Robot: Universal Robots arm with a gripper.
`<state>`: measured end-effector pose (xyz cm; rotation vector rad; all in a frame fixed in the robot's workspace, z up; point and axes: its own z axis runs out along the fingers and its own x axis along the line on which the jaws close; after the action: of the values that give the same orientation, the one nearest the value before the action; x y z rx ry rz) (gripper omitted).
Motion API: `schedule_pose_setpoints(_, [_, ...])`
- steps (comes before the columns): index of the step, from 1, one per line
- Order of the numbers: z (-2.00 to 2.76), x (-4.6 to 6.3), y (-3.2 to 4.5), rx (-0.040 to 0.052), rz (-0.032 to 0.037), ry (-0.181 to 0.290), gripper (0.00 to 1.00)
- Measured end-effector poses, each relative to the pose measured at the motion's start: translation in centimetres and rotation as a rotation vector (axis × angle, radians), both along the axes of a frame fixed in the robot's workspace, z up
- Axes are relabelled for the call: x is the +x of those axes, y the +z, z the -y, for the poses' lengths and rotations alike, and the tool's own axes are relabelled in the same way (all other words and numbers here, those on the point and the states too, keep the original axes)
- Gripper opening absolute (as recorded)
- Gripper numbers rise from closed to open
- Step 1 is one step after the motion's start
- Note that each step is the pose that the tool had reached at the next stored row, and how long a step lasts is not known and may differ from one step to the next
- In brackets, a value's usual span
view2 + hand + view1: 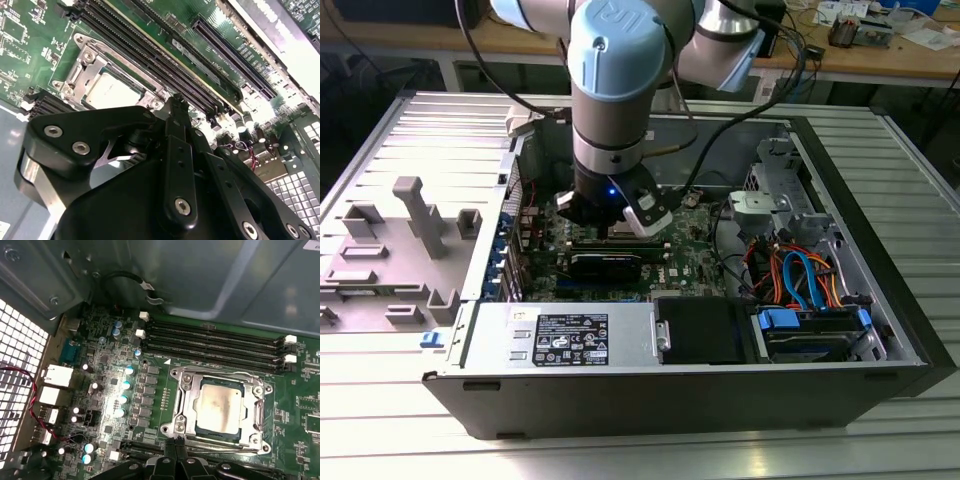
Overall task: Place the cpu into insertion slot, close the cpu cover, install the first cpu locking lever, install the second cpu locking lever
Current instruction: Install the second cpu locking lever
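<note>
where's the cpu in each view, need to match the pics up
Exterior view: hidden; the arm and gripper stand over that part of the motherboard.
Second wrist view: the cpu sits in its silvery socket frame, just beyond the gripper.
First wrist view: the cpu sits inside the cpu cover, near the gripper.
Shared landmark: the long black memory slots run alongside the socket in both wrist views.

The silvery square cpu (218, 405) lies in the metal-rimmed insertion slot (186, 407) — framed by the cpu cover (261, 412) — beside long black memory slots (215, 342).
</note>
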<state>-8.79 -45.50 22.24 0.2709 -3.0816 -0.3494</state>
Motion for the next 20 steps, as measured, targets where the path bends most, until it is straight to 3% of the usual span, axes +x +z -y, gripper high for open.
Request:
schedule_pose_setpoints(3, [0.0, -0.3, -0.35, 0.0119, 0.0001, 0.0, 0.11])
schedule_pose_setpoints(11, [0.0, -0.4, -1.52, 0.0241, 0.0001, 0.0, 0.11])
schedule_pose_setpoints(20, [-0.23, -0.4, -2.09, 0.0433, 0.0, 0.0, 0.11])
